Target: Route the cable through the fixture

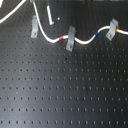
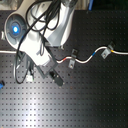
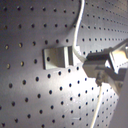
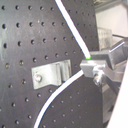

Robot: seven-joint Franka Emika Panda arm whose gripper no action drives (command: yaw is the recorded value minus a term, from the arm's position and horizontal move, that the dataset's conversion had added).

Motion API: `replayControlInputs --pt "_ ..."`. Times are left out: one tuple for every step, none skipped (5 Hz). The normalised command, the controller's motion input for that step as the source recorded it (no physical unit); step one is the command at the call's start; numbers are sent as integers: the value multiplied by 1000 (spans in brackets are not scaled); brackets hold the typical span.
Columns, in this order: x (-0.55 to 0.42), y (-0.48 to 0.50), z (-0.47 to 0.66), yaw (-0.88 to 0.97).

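As the first exterior view shows it, board (image 1: 65,95): black, perforated, carrying three grey clips.
Arm (image 2: 50,30): white, leaning over the board at the second exterior view's left.
Cable (image 1: 85,39): white, winding from the first exterior view's upper left across the middle clip (image 1: 70,37) and the right clip (image 1: 114,29).
Gripper (image 4: 89,67): closed on the cable, right beside the fixture in both wrist views.
Fixture (image 1: 34,27): leftmost clip in the first exterior view; the cable passes just beside it, not through it.
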Motion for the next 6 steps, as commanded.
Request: replayControlInputs --pt "-261 -218 344 -597" --pt "-223 -230 331 -551" --pt "-225 -209 212 -405" --pt "0 0 17 0" --pt "-367 141 213 57" --pt "-320 116 187 71"
